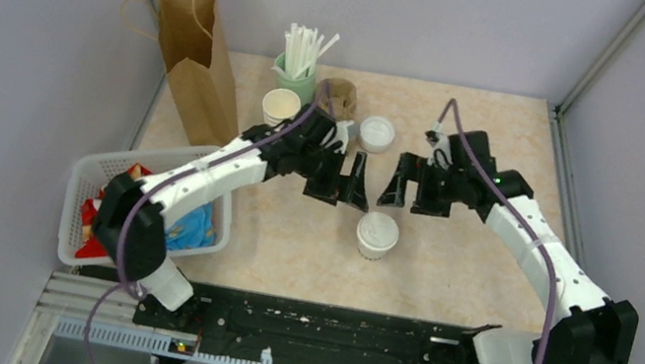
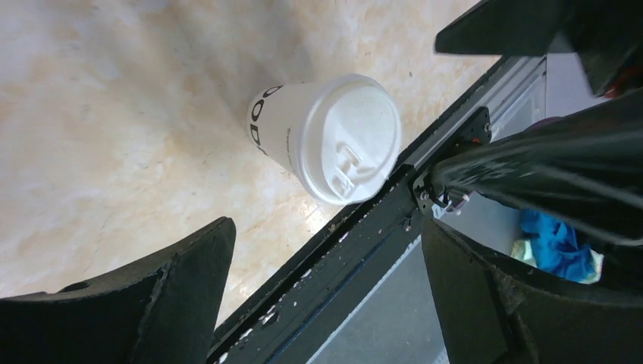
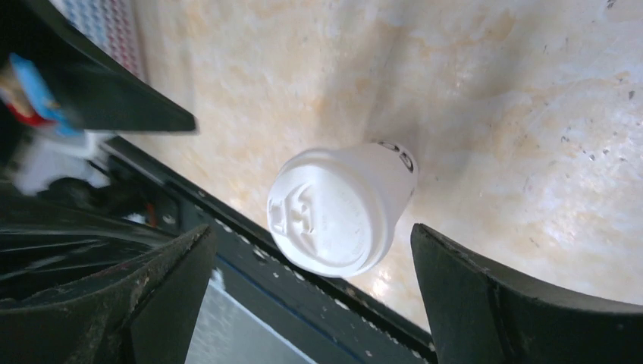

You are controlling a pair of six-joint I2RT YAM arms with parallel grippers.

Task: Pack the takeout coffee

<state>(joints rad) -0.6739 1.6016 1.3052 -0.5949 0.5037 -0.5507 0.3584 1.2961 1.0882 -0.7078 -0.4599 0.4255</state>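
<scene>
The takeout coffee [image 1: 376, 235] stands upright on the beige table, a cream-white cup with dark lettering and a white lid. It also shows in the left wrist view [image 2: 326, 136] and the right wrist view [image 3: 337, 208]. My left gripper [image 1: 343, 186] hovers just behind and left of the takeout coffee. It is open, with nothing between its fingers [image 2: 326, 227]. My right gripper [image 1: 411, 195] hovers just behind and right of the cup, also open and empty [image 3: 312, 231]. Neither gripper touches the cup.
A brown paper bag [image 1: 200, 60] stands at the back left. A white basket [image 1: 90, 171] with snack packets sits at the left edge. Behind the grippers are a green cup of straws [image 1: 297, 62], a lidless paper cup [image 1: 280, 106] and a round white lid [image 1: 376, 133]. A black rail [image 1: 313, 326] runs along the near edge.
</scene>
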